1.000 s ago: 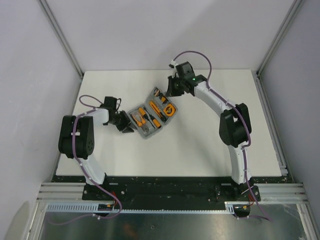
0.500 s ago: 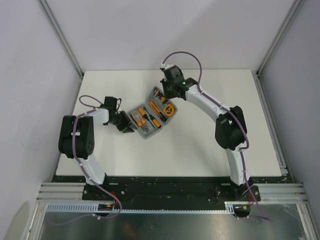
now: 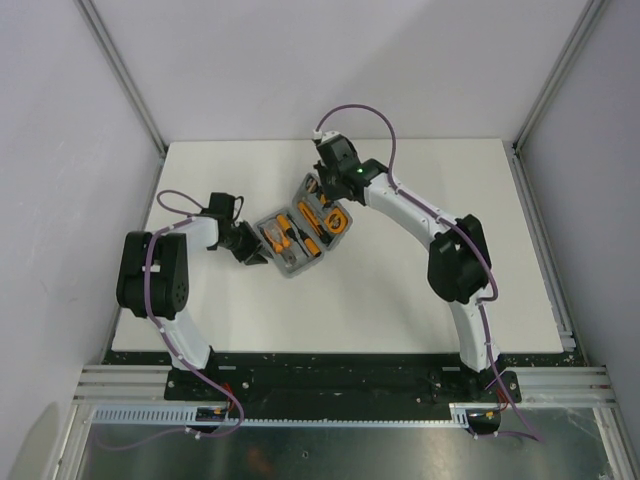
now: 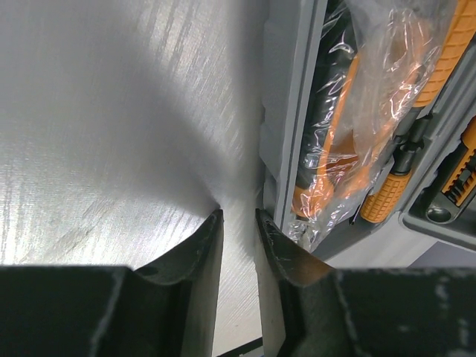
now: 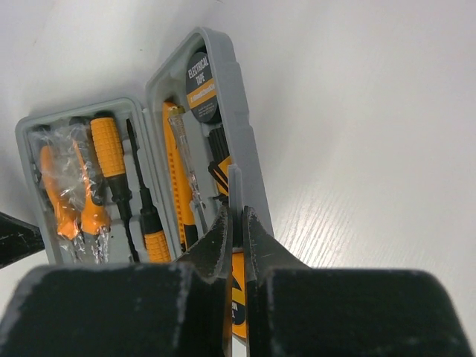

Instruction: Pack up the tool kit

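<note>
**Top view:** An open grey tool kit [image 3: 300, 232] lies left of centre on a white table [image 3: 420, 290], with orange tools in its moulded slots. Over the last second the right gripper [image 3: 325, 188] has turned but stayed close to the case's far-right edge. The left gripper [image 3: 252, 255] has stayed at the near-left corner. This suggests the tools are packed and closing the lid comes next.

**Left wrist view:** Two black fingers stand slightly apart with streaked, shiny table between them, holding nothing. Just to their right rises the case's ribbed plastic rim. Inside it lie pliers [image 4: 346, 149] under crinkled clear film [image 4: 387, 44].

**Right wrist view:** The fingers are pressed together, their tips at a thin grey latch tab [image 5: 235, 186] on the lid's edge. Whether they touch it cannot be told. Beyond lie knurled orange screwdrivers [image 5: 108, 145] and a round roll of electrical tape [image 5: 199, 78].
</note>
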